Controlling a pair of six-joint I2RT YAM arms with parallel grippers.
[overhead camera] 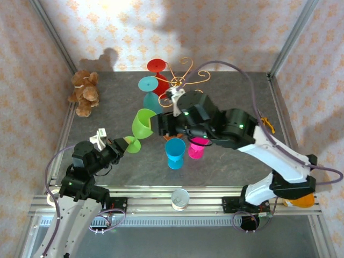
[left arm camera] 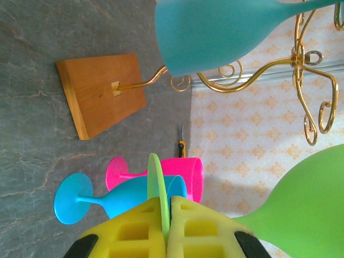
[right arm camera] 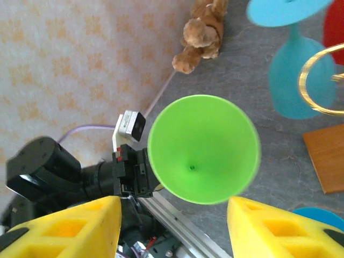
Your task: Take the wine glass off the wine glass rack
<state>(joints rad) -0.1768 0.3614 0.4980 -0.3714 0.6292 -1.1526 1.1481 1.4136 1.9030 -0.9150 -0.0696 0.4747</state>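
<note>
Patterned wallpaper is seen around a grey stone tabletop (overhead camera: 107,166). At the far left a teddy bear (overhead camera: 83,94) is propped near the wall.

Nearer, the left tool (left arm camera: 166,226) is clamped tight on the thin round foot of the green wine glass (overhead camera: 144,123). The glass is held in the air, tilted, with its bowl pointing toward the centre of the tabletop. It is clear of the wine glass rack (overhead camera: 180,81), to the rack's near left.

The right tool (right arm camera: 172,223) is reached across from the right and faces the mouth of the green bowl. Its fingers are spread wide on either side of the bowl, and no contact with it can be made out, so nothing is gripped.

At the far centre, a teal glass (overhead camera: 149,86) and a red glass (overhead camera: 157,67) hang upside down from the rack's gold arms. A blue glass (overhead camera: 175,152) and a pink glass (overhead camera: 197,148) stand upright on the tabletop, just beside each other.

The removal itself is judged done, with the green glass off the rack and carried by the left tool alone. What is left appears to be handing it to the right tool, then setting it down on the tabletop and letting go.
</note>
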